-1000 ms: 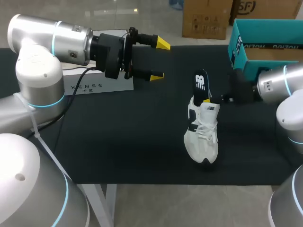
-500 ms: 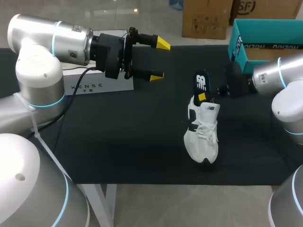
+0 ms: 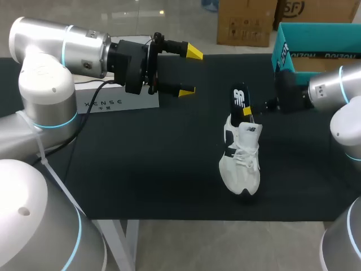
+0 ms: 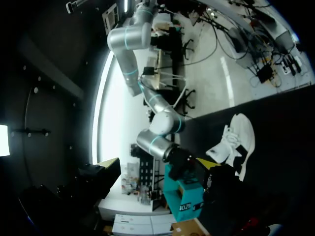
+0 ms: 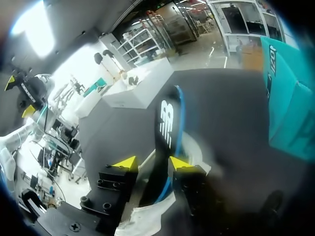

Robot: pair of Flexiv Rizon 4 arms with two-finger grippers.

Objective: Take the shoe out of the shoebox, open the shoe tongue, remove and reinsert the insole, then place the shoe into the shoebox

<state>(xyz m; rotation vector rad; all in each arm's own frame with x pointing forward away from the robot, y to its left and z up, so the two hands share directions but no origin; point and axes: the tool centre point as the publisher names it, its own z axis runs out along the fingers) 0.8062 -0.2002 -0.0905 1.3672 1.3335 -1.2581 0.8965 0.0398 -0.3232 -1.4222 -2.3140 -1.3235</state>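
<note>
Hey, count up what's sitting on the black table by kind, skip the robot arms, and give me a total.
white shoe: 1
black insole, standing up out of the shoe: 1
boxes: 2 (teal shoebox, white box)
Total: 4

Our left arm (image 3: 42,68) and right arm (image 3: 344,96) are built of rounded, silver-grey metal housings, and a thin glowing cyan ring (image 3: 65,46) marks each joint. Matte black wrist blocks follow the silver links. A black cable (image 3: 93,90) hangs from the left wrist, and a white strap (image 3: 45,155) runs along the left arm's lower shell. Our left gripper (image 3: 191,71) has slim black fingers ending in bright yellow wedge tips. Our right gripper (image 5: 152,162) shows blocky black fingers studded with round bolt heads (image 5: 101,183), each capped by a yellow triangular tip.
</note>
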